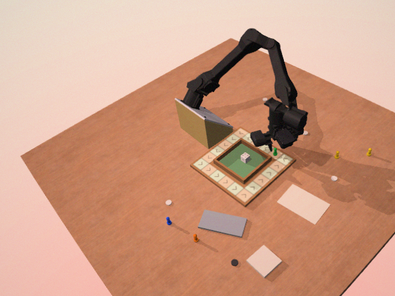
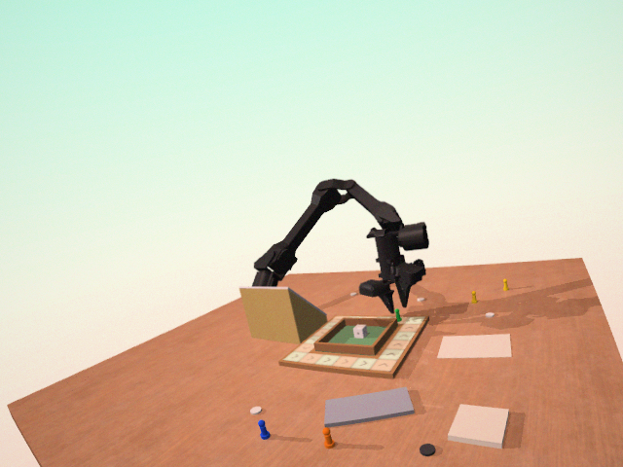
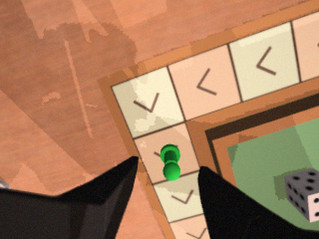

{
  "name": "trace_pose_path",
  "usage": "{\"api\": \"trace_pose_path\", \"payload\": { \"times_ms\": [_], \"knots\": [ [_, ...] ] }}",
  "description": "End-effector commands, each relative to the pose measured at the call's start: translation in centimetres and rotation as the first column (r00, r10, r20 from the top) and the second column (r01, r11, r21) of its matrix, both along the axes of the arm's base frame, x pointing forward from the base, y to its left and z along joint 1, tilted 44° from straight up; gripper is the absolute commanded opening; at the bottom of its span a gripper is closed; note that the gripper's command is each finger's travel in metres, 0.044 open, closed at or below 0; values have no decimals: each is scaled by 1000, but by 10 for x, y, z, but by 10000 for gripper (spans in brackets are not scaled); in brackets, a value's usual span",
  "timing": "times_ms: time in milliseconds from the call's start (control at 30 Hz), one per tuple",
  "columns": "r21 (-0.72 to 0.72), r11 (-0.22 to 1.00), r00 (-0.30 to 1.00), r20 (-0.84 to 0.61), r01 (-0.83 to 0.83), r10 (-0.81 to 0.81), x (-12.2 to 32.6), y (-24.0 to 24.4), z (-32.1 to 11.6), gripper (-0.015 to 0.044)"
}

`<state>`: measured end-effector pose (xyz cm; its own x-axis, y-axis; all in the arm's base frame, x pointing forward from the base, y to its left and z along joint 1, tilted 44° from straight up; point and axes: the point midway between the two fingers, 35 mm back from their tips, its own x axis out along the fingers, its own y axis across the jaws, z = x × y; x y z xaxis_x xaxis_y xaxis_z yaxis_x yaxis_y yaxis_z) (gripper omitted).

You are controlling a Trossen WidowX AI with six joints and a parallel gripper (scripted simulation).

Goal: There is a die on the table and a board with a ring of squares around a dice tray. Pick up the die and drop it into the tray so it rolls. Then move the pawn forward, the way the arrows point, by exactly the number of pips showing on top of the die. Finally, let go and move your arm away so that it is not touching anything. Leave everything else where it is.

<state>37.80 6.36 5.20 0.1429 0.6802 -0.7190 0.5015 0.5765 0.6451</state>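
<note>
The green pawn [image 1: 274,152] [image 2: 397,315] [image 3: 170,161] stands upright on the square beside a corner of the board [image 1: 234,187] [image 2: 327,359] [image 3: 205,82]. My gripper [image 1: 276,147] [image 2: 398,308] [image 3: 168,167] is partly open and empty, pointing down just above the pawn. In the wrist view the pawn shows between the two fingertips, with a gap on each side. The white die [image 1: 245,157] [image 2: 360,331] [image 3: 305,189] rests on the green floor inside the tray [image 1: 229,172] [image 2: 347,347]. Its upper face carries several dark pips; the wrist view cuts it off at the right edge.
Yellow pawns [image 1: 337,155] [image 1: 369,152] stand beyond the board. A blue pawn [image 1: 168,221], an orange pawn [image 1: 195,237], a grey slab [image 1: 222,223], a black disc [image 1: 234,262], a pale block [image 1: 264,261] and a pale sheet [image 1: 303,204] lie or stand around it. A wedge [image 2: 272,314] is beside the board.
</note>
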Motion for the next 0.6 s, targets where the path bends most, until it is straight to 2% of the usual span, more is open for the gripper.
{"api": "trace_pose_path", "payload": {
  "times_ms": [0, 267, 467, 567],
  "knots": [
    [5, 1000, 1000, -15, -4, 4, -1, 7, -9, 200],
    [6, 1000, 1000, -15, -4, 4, -1, 14, -16, 200],
    [6, 1000, 1000, -15, -4, 4, -1, 14, -16, 43],
    [6, 1000, 1000, -15, -4, 4, -1, 14, -16, 22]
  ]
}}
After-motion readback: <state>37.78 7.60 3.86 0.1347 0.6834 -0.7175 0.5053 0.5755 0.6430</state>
